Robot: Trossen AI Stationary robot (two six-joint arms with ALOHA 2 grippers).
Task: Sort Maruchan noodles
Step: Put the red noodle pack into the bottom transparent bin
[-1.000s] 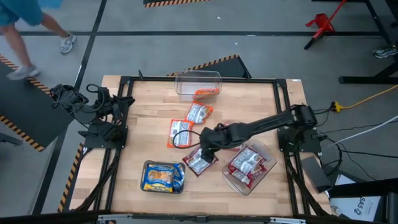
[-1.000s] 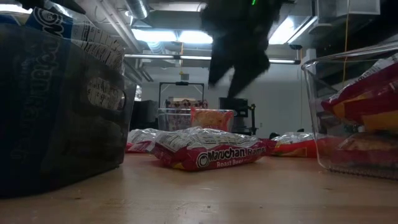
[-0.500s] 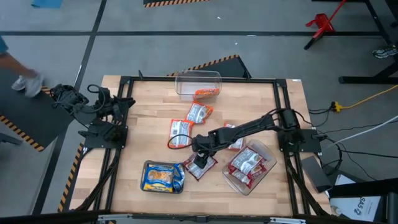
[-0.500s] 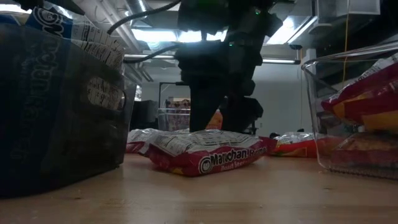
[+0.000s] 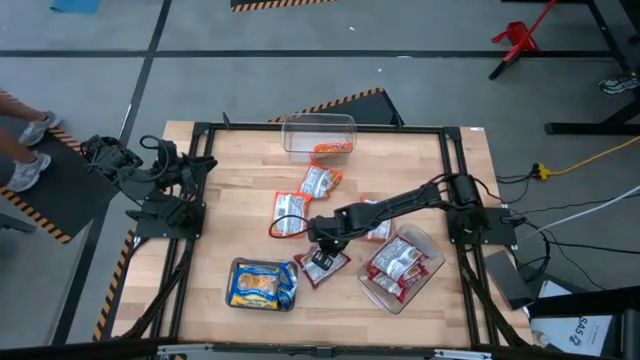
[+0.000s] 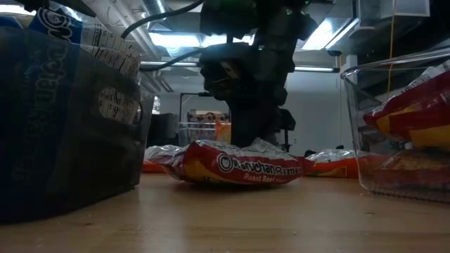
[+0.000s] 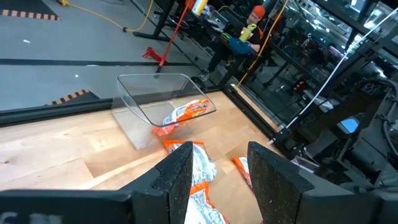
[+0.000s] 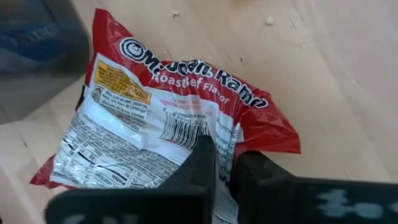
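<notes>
The right gripper (image 8: 222, 167) is down at the middle of the table, its two dark fingers (image 8: 199, 163) pressed together on the edge of a red-and-white roast beef packet (image 8: 165, 118), pinching the plastic wrapper between them. That packet lies on the wood with its printed back up, and in the low view one end of it tilts up off the board under the gripper. From above, the right arm (image 5: 400, 207) stretches across from the right side of the table to reach it. Just beside the pinched packet, toward the front left, sits a tub of blue-and-yellow packets (image 5: 263, 284). To the right, a clear tub (image 5: 432, 262) holds several red-and-white packets (image 5: 395, 264). Past the gripper, three orange-and-white packets lie loose on the wood, one orange packet (image 5: 290, 213) partly under the arm and two more further left and back. At the far edge stands a clear bin (image 5: 318, 124) with one orange-red packet (image 5: 333, 149) inside. Over at the left edge, the left gripper (image 7: 217, 177) waits well away from the pile, fingers spread apart and holding nothing. A person's shoes (image 5: 28, 150) show on the floor beyond the table's left corner.
</notes>
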